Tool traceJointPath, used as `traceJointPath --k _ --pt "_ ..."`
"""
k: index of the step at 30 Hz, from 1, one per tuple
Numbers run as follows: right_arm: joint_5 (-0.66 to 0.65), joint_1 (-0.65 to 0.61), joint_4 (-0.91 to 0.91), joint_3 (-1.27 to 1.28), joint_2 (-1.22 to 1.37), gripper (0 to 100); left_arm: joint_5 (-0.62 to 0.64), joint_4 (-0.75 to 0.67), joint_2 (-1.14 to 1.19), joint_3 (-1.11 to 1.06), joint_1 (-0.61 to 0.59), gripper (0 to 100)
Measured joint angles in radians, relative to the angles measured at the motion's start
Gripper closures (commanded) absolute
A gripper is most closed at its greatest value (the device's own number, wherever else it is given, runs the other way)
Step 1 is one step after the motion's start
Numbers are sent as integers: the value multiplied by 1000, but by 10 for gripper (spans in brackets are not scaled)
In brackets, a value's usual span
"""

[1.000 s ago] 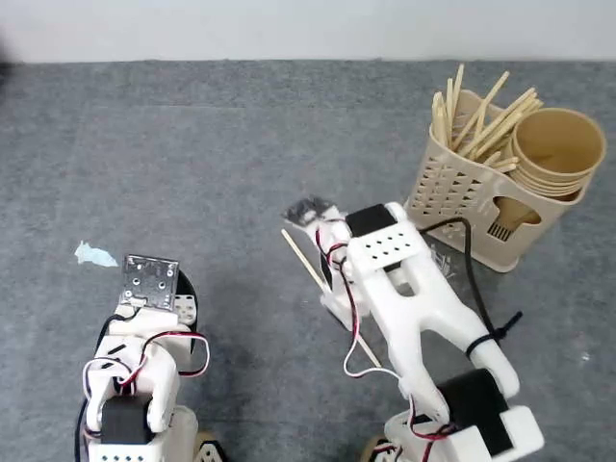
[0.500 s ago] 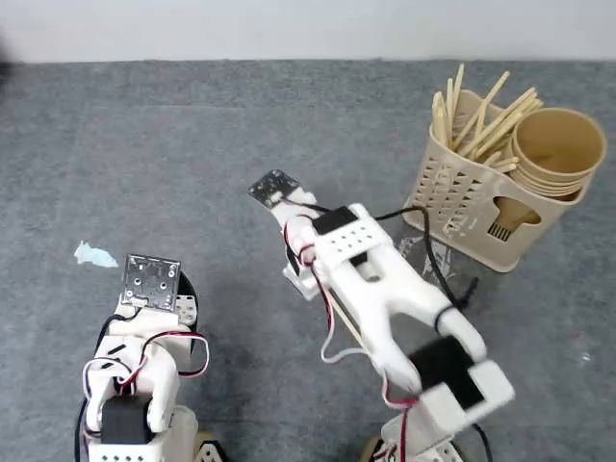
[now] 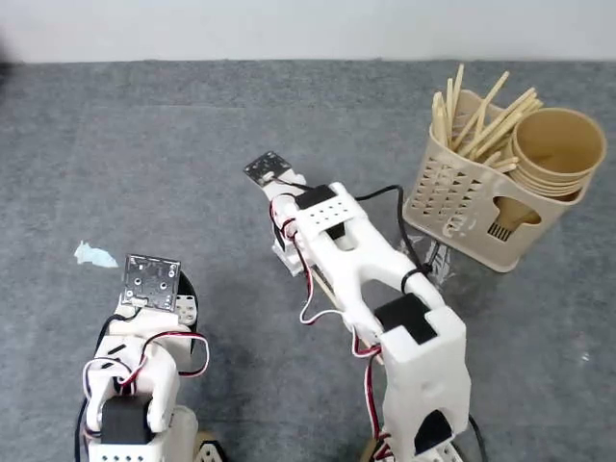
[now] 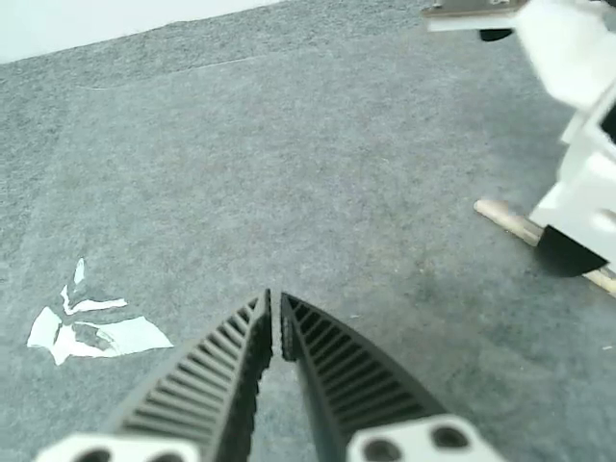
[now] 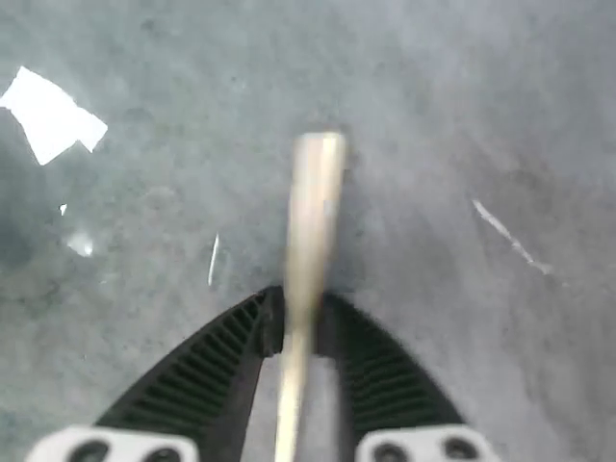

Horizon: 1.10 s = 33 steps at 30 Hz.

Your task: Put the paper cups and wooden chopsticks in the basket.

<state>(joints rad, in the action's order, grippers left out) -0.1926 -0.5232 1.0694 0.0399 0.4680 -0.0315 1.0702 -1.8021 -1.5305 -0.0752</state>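
A wooden chopstick point(image 5: 310, 221) is clamped between the jaws of my right gripper point(image 5: 300, 303) and points out over the grey mat. From above, the right gripper point(image 3: 292, 258) sits mid-table, left of the basket point(image 3: 452, 197), with a short piece of the chopstick point(image 3: 327, 291) showing under the arm. The beige basket holds several chopsticks point(image 3: 481, 115) and stacked paper cups point(image 3: 558, 144). My left gripper point(image 4: 275, 322) is shut on nothing, low over the mat at the near left point(image 3: 149, 289). It faces open mat, with the chopstick's end point(image 4: 515, 224) off to its right.
A torn scrap of paper point(image 3: 94, 255) lies on the mat ahead of the left arm, also seen as white scraps point(image 4: 91, 327) close to its fingers. Another white scrap point(image 5: 53, 115) lies near the right gripper. Open grey mat stretches across the far left.
The right arm has swung left and away from the basket, its gripper staying over the chopstick. The left arm has not moved.
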Motion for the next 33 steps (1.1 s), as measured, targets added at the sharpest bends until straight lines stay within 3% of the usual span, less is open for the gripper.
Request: traceJointPath --k 10,24,33 --pt "-2 23 193 -41 -54 991 0 0 0 0 0 986" --pt "-2 106 350 -46 -649 991 0 0 0 0 0 986" --pt "-2 229 351 -292 -853 991 0 0 0 0 0 986"
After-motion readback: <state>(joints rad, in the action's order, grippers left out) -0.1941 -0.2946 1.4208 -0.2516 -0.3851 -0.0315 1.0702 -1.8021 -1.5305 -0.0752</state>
